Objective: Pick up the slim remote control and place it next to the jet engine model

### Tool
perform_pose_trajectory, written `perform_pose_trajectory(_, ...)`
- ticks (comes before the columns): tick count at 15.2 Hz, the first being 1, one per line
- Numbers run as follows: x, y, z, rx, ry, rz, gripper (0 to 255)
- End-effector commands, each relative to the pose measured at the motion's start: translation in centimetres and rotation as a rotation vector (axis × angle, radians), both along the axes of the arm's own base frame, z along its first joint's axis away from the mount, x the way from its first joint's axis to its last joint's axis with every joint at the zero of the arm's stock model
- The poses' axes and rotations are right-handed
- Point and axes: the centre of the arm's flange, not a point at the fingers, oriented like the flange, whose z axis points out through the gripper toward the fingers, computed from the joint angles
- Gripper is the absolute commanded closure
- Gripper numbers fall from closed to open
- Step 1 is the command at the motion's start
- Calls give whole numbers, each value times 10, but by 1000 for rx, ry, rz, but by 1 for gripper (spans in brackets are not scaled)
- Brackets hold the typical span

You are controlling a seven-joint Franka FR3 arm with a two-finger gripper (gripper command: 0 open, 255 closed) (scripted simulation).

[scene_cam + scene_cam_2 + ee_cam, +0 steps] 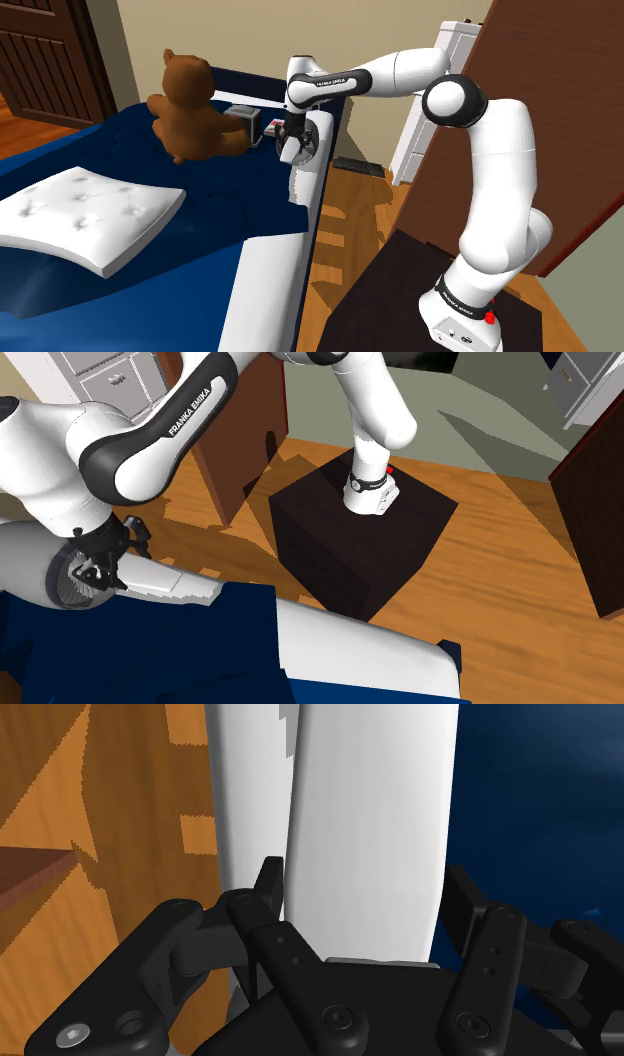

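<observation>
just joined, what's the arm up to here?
The white Franka arm reaches from its stand over the white edge of a blue bed. Its gripper hangs beside the jet engine model at that edge, fingers apart with the slim white remote control clasped between them. A brown teddy bear sits and a white pillow lies farther in.

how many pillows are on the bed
1: a white pillow lies flat on the blue bed at the shoulder view's lower left, apart from the brown teddy bear. The bed runs past that view's edge, so others may be hidden.
</observation>
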Motion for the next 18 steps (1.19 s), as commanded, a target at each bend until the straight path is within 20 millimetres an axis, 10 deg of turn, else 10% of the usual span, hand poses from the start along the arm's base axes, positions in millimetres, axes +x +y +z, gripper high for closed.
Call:
perform_pose_trajectory(1,0,0,-11,0,-1,0,255)
perform_pose_trajectory(18,0,0,-100,0,-1,0,255)
